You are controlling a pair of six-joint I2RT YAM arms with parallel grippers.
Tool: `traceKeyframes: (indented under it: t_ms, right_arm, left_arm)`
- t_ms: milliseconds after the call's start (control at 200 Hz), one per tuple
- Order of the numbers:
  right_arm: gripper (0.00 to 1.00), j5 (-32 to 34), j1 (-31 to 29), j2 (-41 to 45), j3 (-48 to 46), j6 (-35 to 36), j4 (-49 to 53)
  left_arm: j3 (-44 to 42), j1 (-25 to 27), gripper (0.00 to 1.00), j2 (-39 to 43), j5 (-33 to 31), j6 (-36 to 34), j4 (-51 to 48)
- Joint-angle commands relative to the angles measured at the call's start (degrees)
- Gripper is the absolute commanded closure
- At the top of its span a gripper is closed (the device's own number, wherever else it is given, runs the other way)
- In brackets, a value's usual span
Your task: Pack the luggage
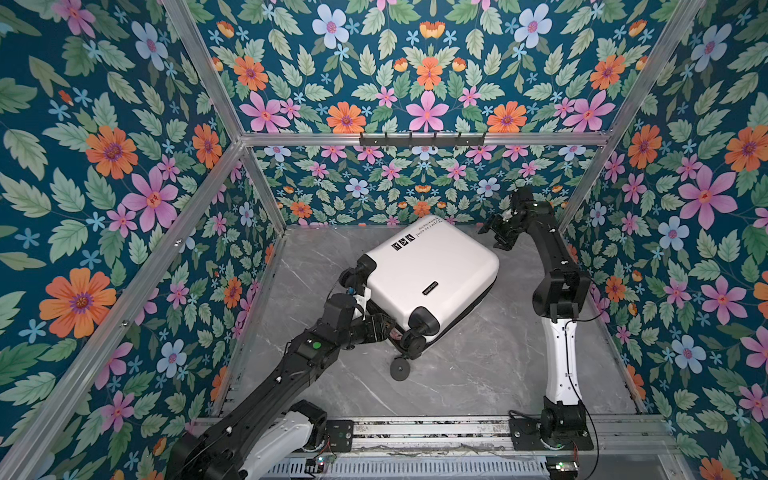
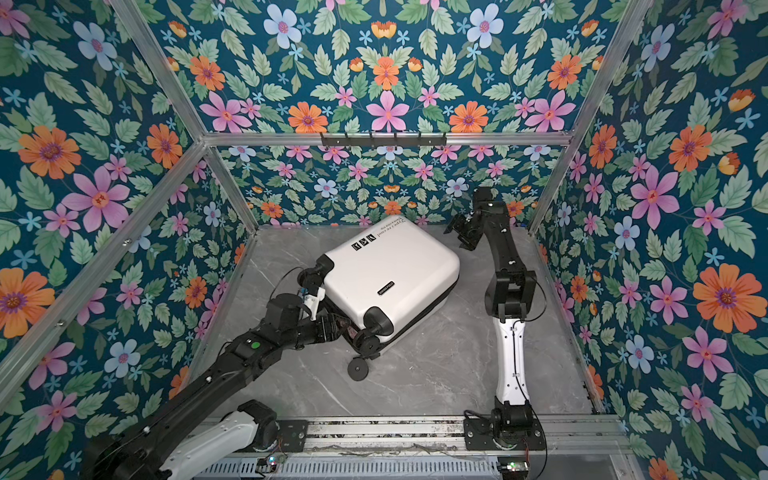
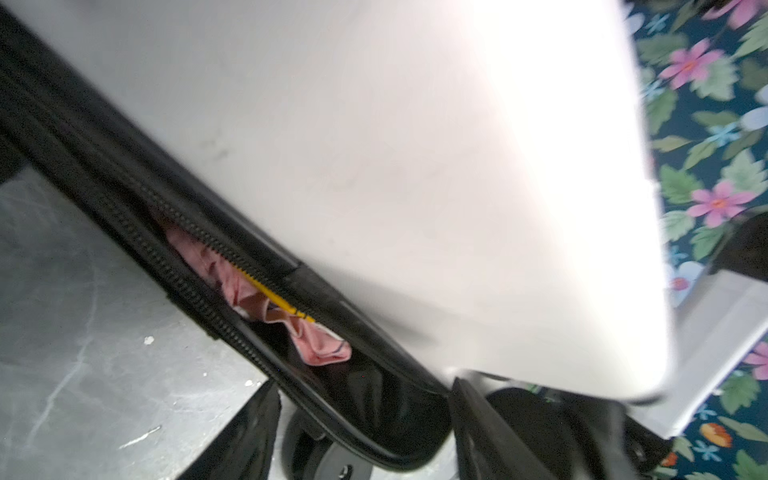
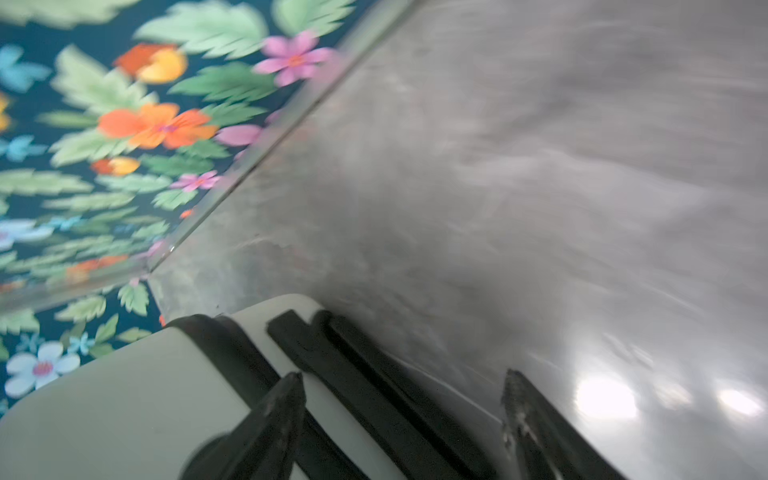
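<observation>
Lying flat mid-frame on the grey table (image 1: 478, 374) in both top views, the luggage (image 1: 432, 274), shell shut but zip (image 3: 187, 266) gaping at its lower-left end, pink cloth (image 3: 320, 345) poking out. Open-jawed astride that zip rim, probably to tuck the cloth in, the left gripper (image 3: 363, 384), wheels (image 1: 415, 332) crowding close. Hovering at the upper-right end, the right gripper (image 4: 404, 374), jaws apart, empty.

Glossy white hard-shell luggage (image 1: 432, 274), polished marble-look table (image 1: 478, 365)

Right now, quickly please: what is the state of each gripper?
Left gripper: jaws apart around the luggage edge; grip cannot be told.
Right gripper: open, holding nothing.
</observation>
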State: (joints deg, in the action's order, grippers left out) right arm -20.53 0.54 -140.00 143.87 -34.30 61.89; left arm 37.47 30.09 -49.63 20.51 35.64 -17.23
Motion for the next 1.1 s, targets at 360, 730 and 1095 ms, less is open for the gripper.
traceKeyframes:
  t_ms: [360,730,1095]
  right_arm:
    - [0.27,3.2,2.9,42.3,-60.1,-1.8,-22.7]
    - [0.29,6.8,-7.8,66.7,-93.8,-7.7,-32.6]
    - [0.30,6.4,-15.3,56.7,-90.2,-9.7,-36.5]
  left_arm:
    - [29.1,-9.3,0.20,-9.9,-12.9,-15.5,-16.8]
    - [50.3,-28.9,0.28,-46.4,1.9,-20.2,-13.4]
    - [49.3,-29.2,0.35,-61.4,7.4,-22.2,-13.5]
